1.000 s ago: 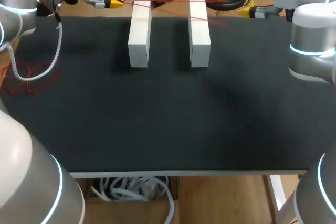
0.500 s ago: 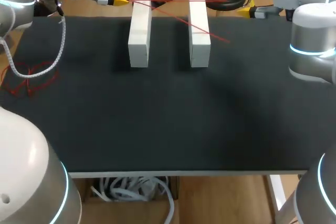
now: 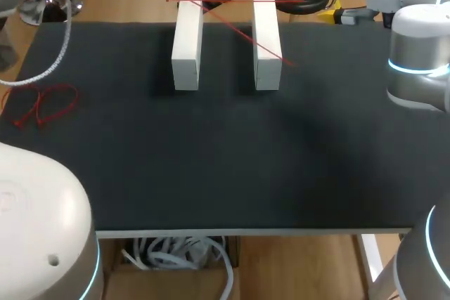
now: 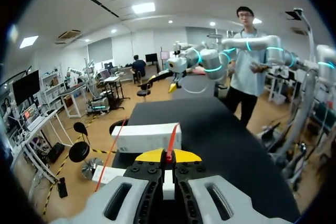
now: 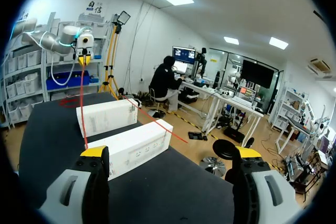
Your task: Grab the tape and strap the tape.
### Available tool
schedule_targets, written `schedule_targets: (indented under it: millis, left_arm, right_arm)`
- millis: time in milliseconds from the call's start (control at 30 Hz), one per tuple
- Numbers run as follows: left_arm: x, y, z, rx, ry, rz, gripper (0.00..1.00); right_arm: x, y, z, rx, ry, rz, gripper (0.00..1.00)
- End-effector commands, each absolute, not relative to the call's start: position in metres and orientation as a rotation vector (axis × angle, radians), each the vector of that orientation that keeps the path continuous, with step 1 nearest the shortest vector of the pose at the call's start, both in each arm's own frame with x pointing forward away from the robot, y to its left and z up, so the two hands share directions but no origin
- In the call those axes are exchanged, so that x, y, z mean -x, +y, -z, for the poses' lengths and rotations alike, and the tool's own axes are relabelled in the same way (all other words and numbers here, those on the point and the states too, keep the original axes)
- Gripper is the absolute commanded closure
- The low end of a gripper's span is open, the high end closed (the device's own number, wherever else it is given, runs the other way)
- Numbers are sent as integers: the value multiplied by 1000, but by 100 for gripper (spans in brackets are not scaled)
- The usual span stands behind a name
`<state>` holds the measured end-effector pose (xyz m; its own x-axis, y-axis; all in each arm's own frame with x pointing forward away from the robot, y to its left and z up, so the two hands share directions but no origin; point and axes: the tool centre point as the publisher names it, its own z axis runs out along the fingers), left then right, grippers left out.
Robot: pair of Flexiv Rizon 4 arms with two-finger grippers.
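Got the red tape [image 4: 171, 139] pinched tight between the closed yellow tips of the left hand [image 4: 168, 156], up at 11 o'clock, just past the far edge of the tabletop [image 3: 211, 159]. Holding the right hand [image 5: 170, 153] spread wide over at 1 o'clock, gripping nothing.

Looking at two white blocks, the left block [image 3: 187, 43] and the right block [image 3: 267, 43], side by side near 12 o'clock with a gap between, long axes 12 to 6. Seeing a separate red strap lying 9 to 3 across both blocks' far ends, heading for the right hand. Then the tape from the left hand slanting toward 4 o'clock, over the right block, out to a loose end in the air just past it. Cannot make out any contact between the separate strap and a right finger. Also spotting loose red loops [image 3: 43, 103] out at 9 o'clock, near the tabletop's left edge.

Now the key bit, as a judgement: reading the tape as crosswise to the blocks, so strapping should follow that 9-to-3 line round them. Counting the right hand as nearer the loose end, roughly at its 7 o'clock. Probably calls for closing the right hand there while pulling taut with the left. Calling it mid-task: grabbed, held across, not yet cinched.
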<state>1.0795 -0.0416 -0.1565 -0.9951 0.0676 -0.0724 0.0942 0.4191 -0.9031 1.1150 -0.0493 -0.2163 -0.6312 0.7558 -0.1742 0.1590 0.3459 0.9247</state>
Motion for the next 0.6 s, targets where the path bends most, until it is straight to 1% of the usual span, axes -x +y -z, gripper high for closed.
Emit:
schedule_targets:
  millis: [33, 400, 600]
  left_arm:
    - [-1059, -39, 139, 312, 2390, 910, 100]
    - [-1044, -38, 109, 274, 2355, 906, 100]
    - [-1036, -40, 94, 241, 2277, 1125, 100]
  right_arm:
    - [-1114, -50, 217, -794, 2011, -1290, 0]
    - [-1114, -50, 217, -794, 2011, -1290, 0]
    - [-1114, -50, 217, -794, 2011, -1290, 0]
